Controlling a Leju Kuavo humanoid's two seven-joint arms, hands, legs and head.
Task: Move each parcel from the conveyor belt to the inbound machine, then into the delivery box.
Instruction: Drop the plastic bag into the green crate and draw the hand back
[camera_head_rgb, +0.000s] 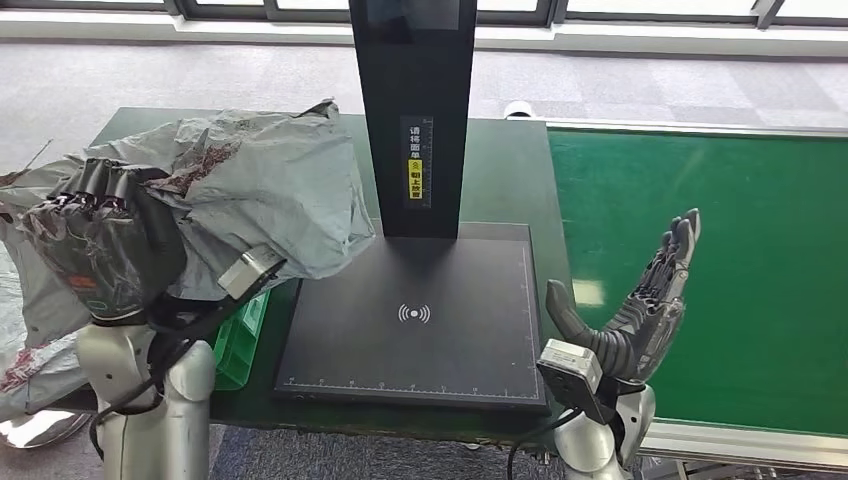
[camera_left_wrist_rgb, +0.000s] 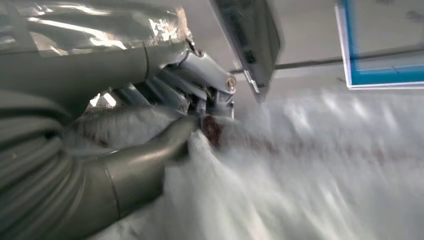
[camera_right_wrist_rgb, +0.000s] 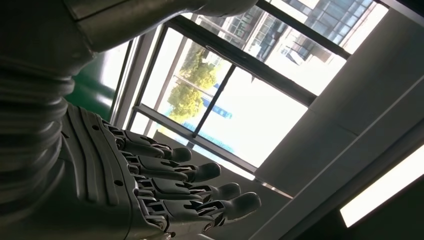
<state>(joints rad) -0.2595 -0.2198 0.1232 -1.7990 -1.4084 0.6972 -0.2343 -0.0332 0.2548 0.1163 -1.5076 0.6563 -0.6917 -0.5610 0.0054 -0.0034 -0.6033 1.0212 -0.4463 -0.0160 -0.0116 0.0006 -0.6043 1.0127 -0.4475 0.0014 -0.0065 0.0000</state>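
A: Where's the parcel rn?

B: Grey poly mailer bag (camera_head_rgb: 270, 190), crumpled, held up off the table by the left hand (camera_head_rgb: 105, 250). It sits left of the inbound machine (camera_head_rgb: 415, 325), w/ one corner drooping over the scan plate's left edge. Not lying flat on it.

A: How's the grip?

B: Fingers clenched into a fold of the film. In the left wrist view the fingertips (camera_left_wrist_rgb: 212, 107) and thumb pinch a bunch of plastic. Blurry tho, can't say how deep it goes.

A: And the right hand (camera_head_rgb: 640, 305)?

B: Holding nothing, fingers spread, pointing up, hovering btw the machine and the green conveyor belt (camera_head_rgb: 720, 270).

A: How d'you reckon the bag handles?

B: Light and floppy, I'd guess. It sags and wrinkles wherever unsupported, no stiffness. Film looks slick, so a thin pinch could slide out. Better to grab a thick bunched fold near the middle, or over whatever's inside. Contents not visible, so fragile or not, can't tell.
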